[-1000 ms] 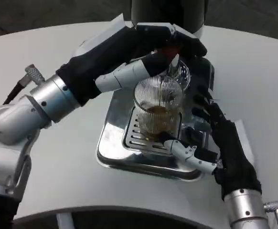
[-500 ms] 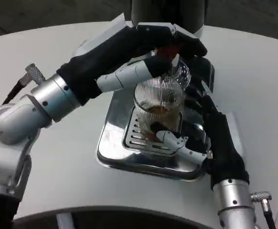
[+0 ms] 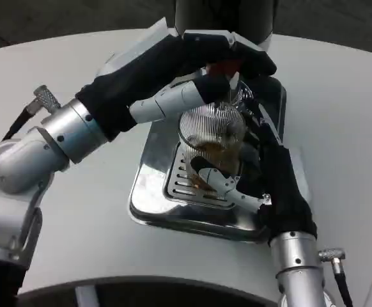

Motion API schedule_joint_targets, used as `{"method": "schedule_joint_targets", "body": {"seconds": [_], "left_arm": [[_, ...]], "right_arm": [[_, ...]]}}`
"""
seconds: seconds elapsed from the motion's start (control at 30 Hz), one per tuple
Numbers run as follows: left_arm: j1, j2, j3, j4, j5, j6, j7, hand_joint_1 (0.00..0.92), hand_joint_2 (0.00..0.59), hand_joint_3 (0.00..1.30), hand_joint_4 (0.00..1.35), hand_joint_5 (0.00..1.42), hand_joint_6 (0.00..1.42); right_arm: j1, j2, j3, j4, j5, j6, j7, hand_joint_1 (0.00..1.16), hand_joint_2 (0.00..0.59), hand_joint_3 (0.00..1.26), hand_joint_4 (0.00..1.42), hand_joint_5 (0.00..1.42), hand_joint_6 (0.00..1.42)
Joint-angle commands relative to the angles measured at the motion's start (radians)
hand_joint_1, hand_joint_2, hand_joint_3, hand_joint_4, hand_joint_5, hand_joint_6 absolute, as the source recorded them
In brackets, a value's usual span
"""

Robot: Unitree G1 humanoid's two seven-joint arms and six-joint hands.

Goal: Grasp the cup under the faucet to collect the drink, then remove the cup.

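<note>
A ribbed clear glass cup (image 3: 211, 128) holding some brown drink stands on the slotted grate of the chrome drip tray (image 3: 149, 188), under the front of the black drink machine (image 3: 227, 16). My right hand (image 3: 272, 176) wraps the cup from the right. Its thumb (image 3: 213, 179) lies across the cup's lower front and its fingers (image 3: 257, 128) lie along the far right side. My left hand (image 3: 186, 61) rests on the machine's front above the cup, fingers spread by a red button (image 3: 223, 66); it holds nothing. The faucet is hidden behind that hand.
The machine and tray stand at the middle of the round white table (image 3: 84, 217). My left forearm (image 3: 64, 137) crosses in from the lower left. The table's curved front edge runs along the bottom of the picture.
My right hand has slid a little left and forward at the cup, and its thumb now lies further across the glass. The left hand has stayed on the machine.
</note>
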Motion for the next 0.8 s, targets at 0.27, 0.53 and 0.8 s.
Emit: {"method": "schedule_joint_targets", "body": {"seconds": [0.27,0.53,0.8], "left_arm": [[0.019,0.009,-0.025,0.023,0.036,0.011,-0.013,0.0,0.048,0.49,0.37,0.35,0.21],[0.017,0.01,-0.025,0.029,0.041,0.011,-0.007,0.0,0.048,0.49,0.37,0.35,0.21],[0.026,0.013,-0.023,0.026,0.04,0.019,0.008,0.0,0.048,0.49,0.37,0.35,0.21]], "right_arm": [[-0.033,0.01,0.004,0.068,0.005,-0.041,-0.019,0.83,0.171,0.07,0.14,0.21,0.27],[-0.057,0.016,0.016,0.098,-0.003,-0.047,-0.026,0.85,0.169,0.06,0.15,0.21,0.26],[-0.07,0.02,0.033,0.13,-0.012,-0.049,-0.044,0.85,0.167,0.07,0.22,0.28,0.28]]}}
